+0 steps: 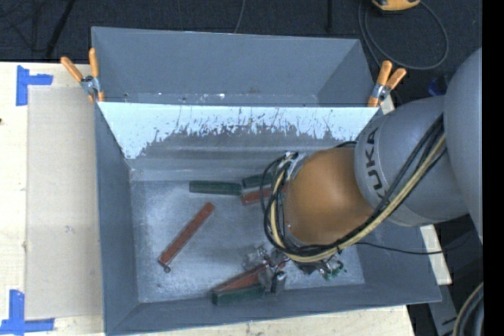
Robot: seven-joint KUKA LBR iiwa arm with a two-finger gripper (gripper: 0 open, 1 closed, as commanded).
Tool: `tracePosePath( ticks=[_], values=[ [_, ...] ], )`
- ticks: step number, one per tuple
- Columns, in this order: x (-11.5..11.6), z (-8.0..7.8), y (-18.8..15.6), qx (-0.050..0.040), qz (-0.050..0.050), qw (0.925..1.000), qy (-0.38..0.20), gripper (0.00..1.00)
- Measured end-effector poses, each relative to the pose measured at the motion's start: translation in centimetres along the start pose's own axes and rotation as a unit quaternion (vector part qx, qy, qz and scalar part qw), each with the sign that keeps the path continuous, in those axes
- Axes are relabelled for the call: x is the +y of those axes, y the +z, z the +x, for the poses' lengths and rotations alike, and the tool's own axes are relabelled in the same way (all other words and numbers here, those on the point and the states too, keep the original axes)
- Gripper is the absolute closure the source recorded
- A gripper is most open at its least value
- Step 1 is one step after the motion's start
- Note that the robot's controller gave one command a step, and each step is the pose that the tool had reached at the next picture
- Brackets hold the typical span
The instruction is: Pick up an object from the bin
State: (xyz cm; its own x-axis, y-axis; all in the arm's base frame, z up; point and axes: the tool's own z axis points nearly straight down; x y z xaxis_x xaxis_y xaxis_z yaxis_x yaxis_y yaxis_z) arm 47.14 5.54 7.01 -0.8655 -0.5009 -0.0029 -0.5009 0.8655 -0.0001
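Down at the bin's (157, 204) front, tool (273, 271) at one end of a slim brown-and-green stick (236, 289), grip state unclear

Bin (114, 201) floor: slanted bar (187, 234) left of centre, alone. Rear bar (216, 187) lies crosswise behind it, toward the back wall. Front bars (240, 289) lie along the near wall, tool (272, 270) at their right end.

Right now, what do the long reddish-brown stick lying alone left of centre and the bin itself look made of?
Reddish-brown stick: probably painted wood or plastic; it looks flat, straight-edged and matte, with no glare. Bin: grey sheet metal with a dull finish, dark scratches along the sloped back wall and folded corners.
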Motion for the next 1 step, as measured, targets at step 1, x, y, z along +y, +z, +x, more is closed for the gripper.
tracePosePath(
  ticks=[1],
  values=[
    [0.01, 0.03, 0.02, 0.0004, 0.0, 1.0, 0.0, 1.0]
  ],
)
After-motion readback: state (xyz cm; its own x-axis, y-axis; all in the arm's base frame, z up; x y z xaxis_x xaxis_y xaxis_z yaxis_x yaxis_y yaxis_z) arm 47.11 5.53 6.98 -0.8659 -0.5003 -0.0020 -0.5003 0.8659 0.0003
